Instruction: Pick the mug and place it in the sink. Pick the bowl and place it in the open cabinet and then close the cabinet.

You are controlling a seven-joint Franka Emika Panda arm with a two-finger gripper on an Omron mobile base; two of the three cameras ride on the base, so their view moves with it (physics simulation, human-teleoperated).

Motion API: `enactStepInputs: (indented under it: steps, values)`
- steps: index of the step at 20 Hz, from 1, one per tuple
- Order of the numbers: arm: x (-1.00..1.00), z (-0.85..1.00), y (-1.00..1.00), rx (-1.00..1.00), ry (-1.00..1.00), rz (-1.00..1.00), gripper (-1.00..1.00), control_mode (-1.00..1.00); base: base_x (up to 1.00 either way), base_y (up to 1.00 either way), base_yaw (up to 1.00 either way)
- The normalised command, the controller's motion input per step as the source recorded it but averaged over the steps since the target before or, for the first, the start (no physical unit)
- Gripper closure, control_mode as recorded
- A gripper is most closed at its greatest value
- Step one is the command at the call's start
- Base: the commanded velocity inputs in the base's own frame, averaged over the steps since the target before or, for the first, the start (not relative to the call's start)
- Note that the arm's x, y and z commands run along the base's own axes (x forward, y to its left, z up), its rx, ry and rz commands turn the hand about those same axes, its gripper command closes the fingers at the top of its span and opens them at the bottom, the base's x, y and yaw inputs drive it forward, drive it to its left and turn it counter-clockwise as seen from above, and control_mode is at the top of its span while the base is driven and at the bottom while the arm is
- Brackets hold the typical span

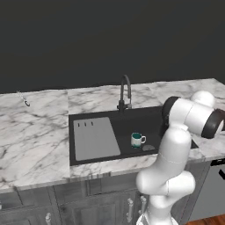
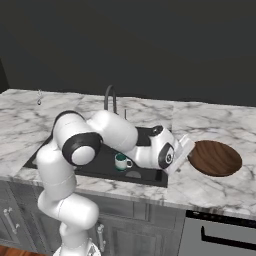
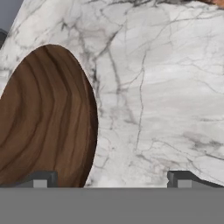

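Hand (image 3: 111,179) spread wide, empty, low beside bowl (image 2: 215,158); mug (image 2: 120,161) in sink (image 1: 154,116).

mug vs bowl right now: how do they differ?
Size: the mug is small and narrow; the bowl is far wider and shallow.
Look: the mug is white with a teal inside and a handle; the bowl is dark-brown wood grain with no handle.
Place: the mug stands in the black sink; the bowl rests on the marble counter to the sink's right.
Shared: both sit upright, and neither is held.
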Motion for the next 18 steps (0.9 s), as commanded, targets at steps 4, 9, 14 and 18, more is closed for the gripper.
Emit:
enactStepInputs:
  steps: [4, 9, 14, 18]
  values:
    - [0.0, 0.0, -0.23, 0.02, -0.08, 0.0, -1.0, -1.0, 0.0, 0.0, 0.0]
    - [0.19, -0.06, -0.16, 0.06, -0.01, 0.0, -1.0, -1.0, 0.0, 0.0, 0.0]
    - [0.33, -0.02, -0.16, 0.06, 0.0, 0.0, -1.0, -1.0, 0.0, 0.0, 0.0]
    - [0.29, 0.0, -0.28, 0.05, 0.0, 0.0, -1.0, -1.0, 0.0, 0.0, 0.0]
